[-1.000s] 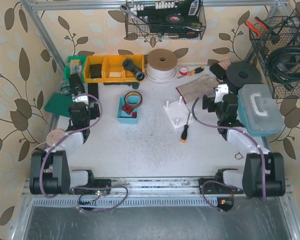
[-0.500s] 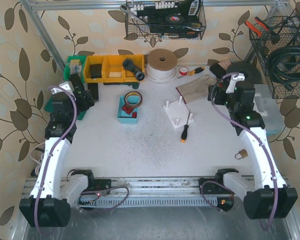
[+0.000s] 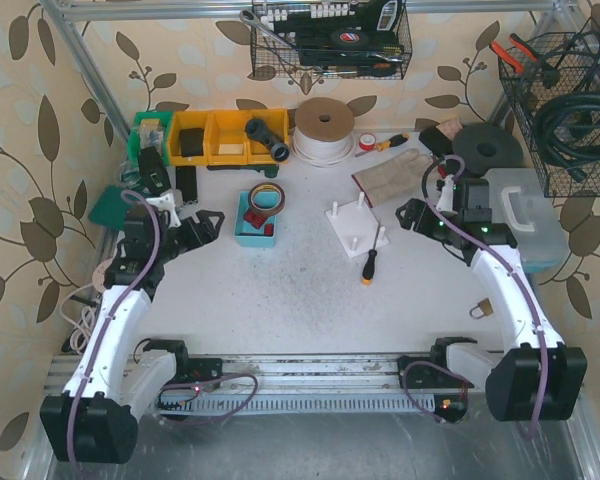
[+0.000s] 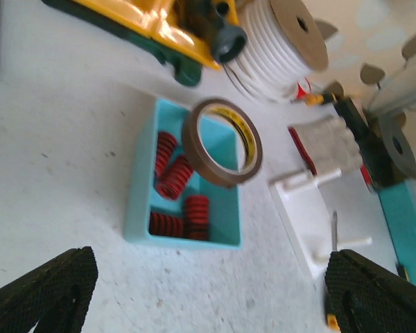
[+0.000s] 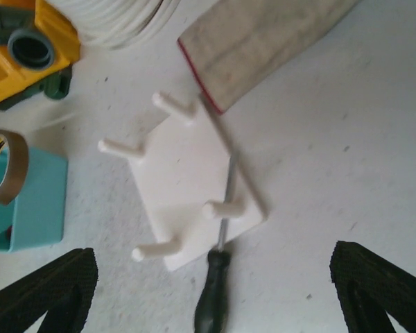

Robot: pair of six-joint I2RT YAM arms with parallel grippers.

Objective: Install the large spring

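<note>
Several red springs [image 4: 168, 173] lie in the small teal tray [image 4: 135, 201], also seen from above as the teal tray [image 3: 242, 236]. I cannot tell which is the large spring. A brown tape roll [image 4: 222, 142] leans on the tray's far rim. The white peg board [image 5: 187, 180] with four pegs lies right of the tray, shown from above as the peg board [image 3: 352, 230]. My left gripper [image 3: 196, 222] hangs open just left of the tray, holding nothing. My right gripper [image 3: 410, 212] is open above the table right of the board, also holding nothing.
A black-handled screwdriver [image 5: 213, 295] rests with its shaft on the peg board. Yellow bins [image 3: 225, 137], a white cord spool [image 3: 323, 130] and a cloth [image 3: 392, 172] line the back. A teal toolbox [image 3: 525, 215] stands at the right, a padlock [image 3: 480, 310] near it.
Both arms have swung inward: the left gripper from the back left toward the teal tray, the right gripper from the back right toward the peg board.
</note>
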